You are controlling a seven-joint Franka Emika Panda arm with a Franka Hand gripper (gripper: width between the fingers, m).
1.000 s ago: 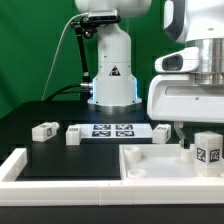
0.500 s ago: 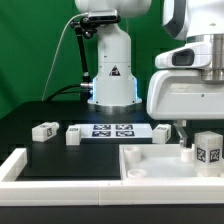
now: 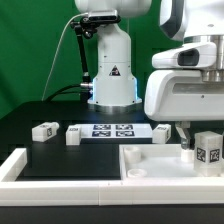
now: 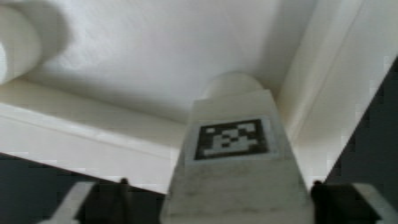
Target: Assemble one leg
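Creeping toward the exterior view's left over the last second, the big white arm housing has shifted a little, while everything on the worktop (image 3: pixel 40 112) has stayed put. Nearest to me, the large flat white piece (image 3: pixel 150 165) with its recesses lies along the front, and the claw (image 3: pixel 186 141) hangs just above its far edge, beside a tagged white block (image 3: pixel 208 149) standing at the exterior view's right. From the wrist view, the claw is closing on the leg (image 4: pixel 228 150), its two fingers (image 4: pixel 98 200) not yet pressed against either side, with the tag facing the camera and the leg's tip aimed at a corner recess of the white piece (image 4: pixel 160 60). My worry is the seating: the leg looks slightly skewed to the recess walls, so it might catch on the rim and jam, or twist in the grip if pushed down. A drifting arm might also knock the neighbouring block over. Farther back, the marker board (image 3: pixel 112 130) lies flat, flanked by spare legs, one (image 3: pixel 73 134) just beside its end and another (image 3: pixel 44 130) farther toward the exterior view's left, well clear of trouble.
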